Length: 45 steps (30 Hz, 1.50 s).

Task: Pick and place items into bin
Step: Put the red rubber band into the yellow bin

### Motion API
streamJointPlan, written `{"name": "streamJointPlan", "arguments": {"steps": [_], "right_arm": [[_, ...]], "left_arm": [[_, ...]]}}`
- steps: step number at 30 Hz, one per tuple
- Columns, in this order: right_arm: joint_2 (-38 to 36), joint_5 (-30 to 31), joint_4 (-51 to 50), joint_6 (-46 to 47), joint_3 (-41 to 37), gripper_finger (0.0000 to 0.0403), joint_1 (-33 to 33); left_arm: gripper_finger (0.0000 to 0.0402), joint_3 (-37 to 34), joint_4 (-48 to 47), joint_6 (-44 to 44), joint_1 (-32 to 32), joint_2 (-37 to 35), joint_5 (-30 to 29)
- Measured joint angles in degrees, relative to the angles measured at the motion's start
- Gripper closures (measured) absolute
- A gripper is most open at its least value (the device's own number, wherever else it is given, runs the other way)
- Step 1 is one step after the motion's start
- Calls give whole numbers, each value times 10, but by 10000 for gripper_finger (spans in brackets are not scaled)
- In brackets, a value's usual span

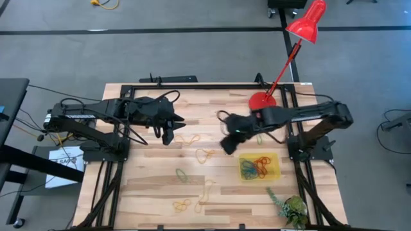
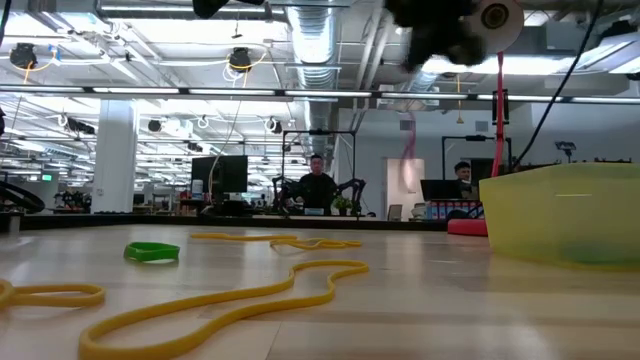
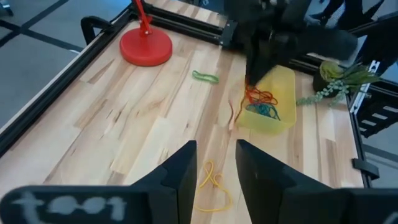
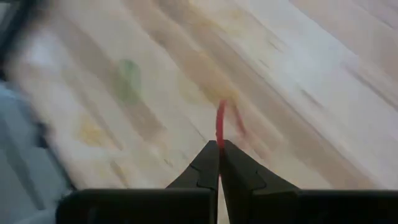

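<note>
high view – right tool (image 1: 228, 145): sits over the tabletop (image 1: 154, 186) just beside the far-left corner of the yellow bin (image 1: 275, 157).
high view – bin: lies near the right edge of the tabletop, in front of the red lamp base (image 1: 261, 101), with red, orange and blue bands (image 1: 258, 167) inside.
high view – left tool (image 1: 168, 133): hovers over the left-centre of the tabletop; loose yellow bands (image 1: 205, 154) and a green band (image 1: 182, 174) lie between it and the front edge.
low view – foreground: a long yellow band (image 2: 220, 310) and a green band (image 2: 152, 252) lie flat; the bin wall (image 2: 560, 215) rises at right.
left wrist view – left tool (image 3: 216, 177): its fingers stand apart, empty, above a yellow band (image 3: 212, 180).
right wrist view – right tool (image 4: 219, 163): closed, pinching a red band (image 4: 220, 127) that hangs above the wood.
</note>
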Motion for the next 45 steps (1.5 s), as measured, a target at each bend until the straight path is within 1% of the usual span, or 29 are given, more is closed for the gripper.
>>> {"name": "streamJointPlan", "arguments": {"steps": [5, 9, 14, 20, 24, 32, 36, 41, 45], "right_arm": [[-68, 8, -154, 128, 0, 402, 45], [-100, 9, -245, 237, 0, 402, 99], [-96, 7, -294, 342, -1, 402, 173], [-53, 3, -290, 443, -20, 403, 220], [-25, -30, -269, 471, -47, 403, 227], [-16, -39, -145, 472, -143, 403, 205], [-16, -46, -103, 471, -189, 403, 194], [-16, -55, -63, 472, -231, 398, 184], [-16, -55, -59, 472, -236, 378, 174]], "left_arm": [[301, 0, 5, 0, 0, 0, 0], [301, 0, 8, -2, 0, 0, 0], [301, 0, 6, -6, 0, 0, -1], [301, 0, 6, -5, 0, 0, -6], [301, 0, 6, -5, 0, 0, -6], [301, 0, 5, -5, 0, 0, -5], [301, 0, 4, -5, 0, 0, -5], [301, 0, 4, -5, 0, 0, -5], [301, 0, 4, -5, 0, 0, 1]]}}
